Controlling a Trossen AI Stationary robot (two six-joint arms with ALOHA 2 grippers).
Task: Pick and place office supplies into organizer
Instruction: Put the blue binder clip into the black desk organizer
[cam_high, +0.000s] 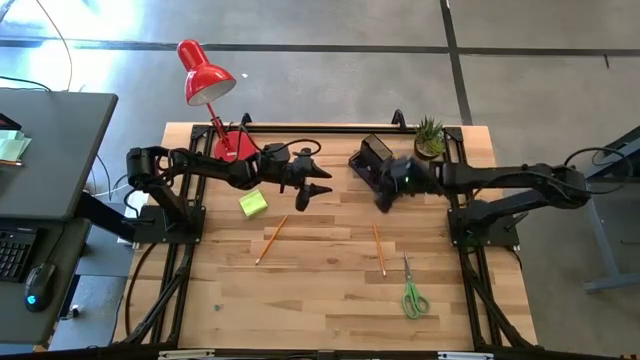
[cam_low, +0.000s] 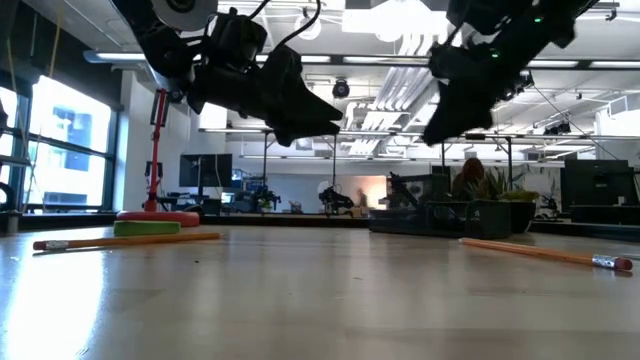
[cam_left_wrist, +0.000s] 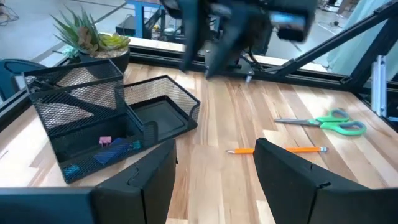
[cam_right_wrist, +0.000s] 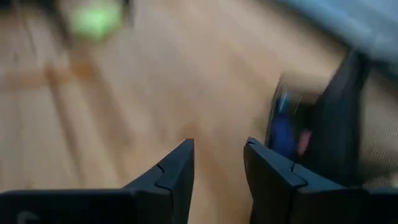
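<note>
The black mesh organizer stands at the far right of the table beside a potted plant; blue and purple things lie inside it. A yellow-green sticky-note block, two orange pencils and green-handled scissors lie flat on the wood. My left gripper hovers open at mid-table, left of the organizer, with nothing between its fingers. My right gripper is blurred just in front of the organizer, open and empty, above the table.
A red desk lamp stands at the far left corner, its base behind the sticky-note block. The two grippers hang close together over the table's middle. Bare wood stretches along the near edge.
</note>
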